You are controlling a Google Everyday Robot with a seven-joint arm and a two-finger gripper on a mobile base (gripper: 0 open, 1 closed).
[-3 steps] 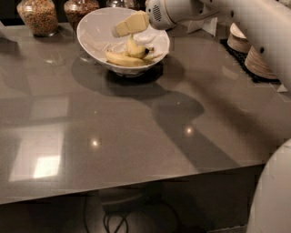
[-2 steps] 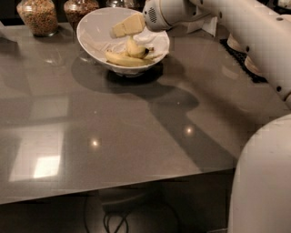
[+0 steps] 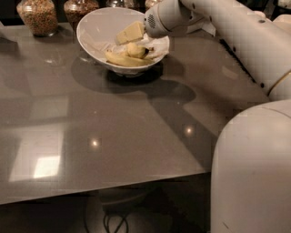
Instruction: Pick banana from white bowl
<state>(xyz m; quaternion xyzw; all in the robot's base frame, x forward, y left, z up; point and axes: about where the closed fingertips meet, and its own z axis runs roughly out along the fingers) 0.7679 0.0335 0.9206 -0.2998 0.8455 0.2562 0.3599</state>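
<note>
The white bowl [image 3: 95,32] stands at the far side of the grey table. Inside it lie two yellow bananas: the stubby curved banana [image 3: 136,50] near the right wall, and a longer slender one [image 3: 123,59] in front of it. My gripper [image 3: 129,32] hangs inside the bowl's rim, just above and slightly left of the stubby banana, with its pale tips pointing left. The white wrist [image 3: 166,18] and arm reach in from the right and hide the bowl's right rim.
Two glass jars of grains [image 3: 38,16] [image 3: 79,8] stand behind the bowl at the back left. The grey table [image 3: 113,132] stretches toward its front edge. My white arm segment [image 3: 252,177] fills the lower right. Cables [image 3: 113,220] lie under the table.
The gripper has dropped slightly lower into the bowl toward the bananas. The large arm segment has swung further into the lower right of the view. The bananas have not moved.
</note>
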